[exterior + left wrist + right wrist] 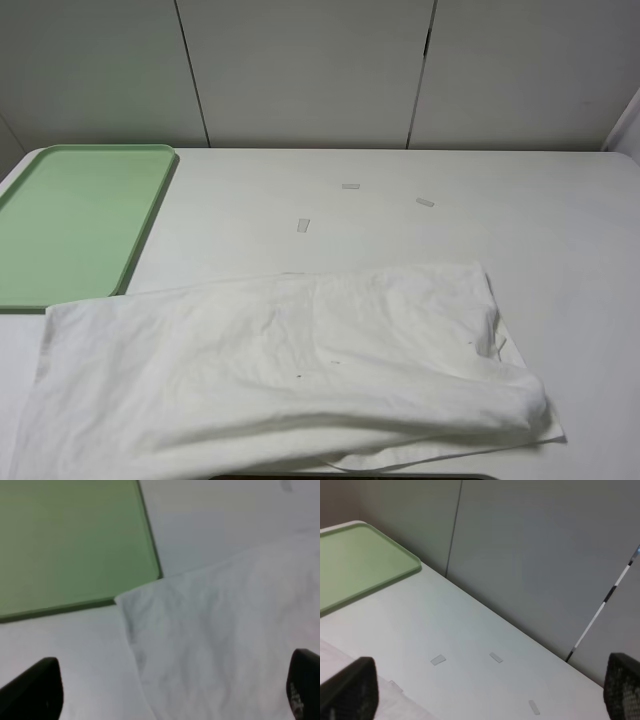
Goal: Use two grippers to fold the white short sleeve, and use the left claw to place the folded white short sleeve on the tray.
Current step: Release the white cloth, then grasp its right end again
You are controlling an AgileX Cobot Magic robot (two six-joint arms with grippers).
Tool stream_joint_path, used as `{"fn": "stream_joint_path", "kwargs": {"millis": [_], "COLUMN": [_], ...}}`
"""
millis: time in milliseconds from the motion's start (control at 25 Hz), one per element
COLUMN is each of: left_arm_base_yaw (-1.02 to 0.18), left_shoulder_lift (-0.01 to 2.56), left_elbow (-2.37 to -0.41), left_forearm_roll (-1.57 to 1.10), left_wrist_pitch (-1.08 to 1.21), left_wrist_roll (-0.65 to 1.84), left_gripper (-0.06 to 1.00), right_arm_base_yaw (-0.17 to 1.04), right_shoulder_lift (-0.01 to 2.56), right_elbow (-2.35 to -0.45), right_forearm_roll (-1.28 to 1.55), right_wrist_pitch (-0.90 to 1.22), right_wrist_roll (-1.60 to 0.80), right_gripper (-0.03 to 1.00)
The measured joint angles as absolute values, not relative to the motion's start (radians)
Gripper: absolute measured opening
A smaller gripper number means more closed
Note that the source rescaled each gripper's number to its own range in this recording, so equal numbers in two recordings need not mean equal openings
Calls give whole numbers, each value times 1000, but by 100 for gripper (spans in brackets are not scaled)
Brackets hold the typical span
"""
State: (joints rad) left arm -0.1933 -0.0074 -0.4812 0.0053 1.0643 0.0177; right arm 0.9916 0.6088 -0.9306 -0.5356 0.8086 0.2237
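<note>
1. The right tool (pixel 487 692) shows only as two blurred black fingertips (pixel 350 690), which stand wide apart with nothing held between them.
2. A flat light green plastic tray (pixel 355 560) with a rounded corner and a low raised rim lies on the plain white desk (pixel 470 625), near its back edge.
3. Three small pale tape strips (pixel 438 659) lie flat on the bare desk, apart from one another and well apart from the tray.
4. An edge of thin white fabric T-shirt (pixel 390 702) lies on the desk just beside one fingertip.
5. Grey wall panels (pixel 520 555) with a dark vertical seam stand behind the desk.
6. A second thin seam, showing black and white, slants between the panels.
</note>
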Motion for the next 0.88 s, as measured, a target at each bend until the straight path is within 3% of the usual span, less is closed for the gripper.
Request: {"fn": "stream_joint_path", "kwargs": {"millis": [240,880], "left_arm_base_yaw": [-112,-108], "left_shoulder_lift": [-7,-7], "left_elbow": [-481,-481], "left_forearm_roll": [5,5], "left_wrist_pitch": [1064,1064], "left_wrist_roll": [18,18], "left_gripper": [88,88], "right_arm_base_yaw": [992,992], "right_shoulder_lift": [609,609], "right_elbow": [-931,-931], "right_forearm_roll": [-513,-337], "right_wrist_pitch": [851,1049], "right_wrist_roll": [272,355], "right_gripper": [99,99]}}
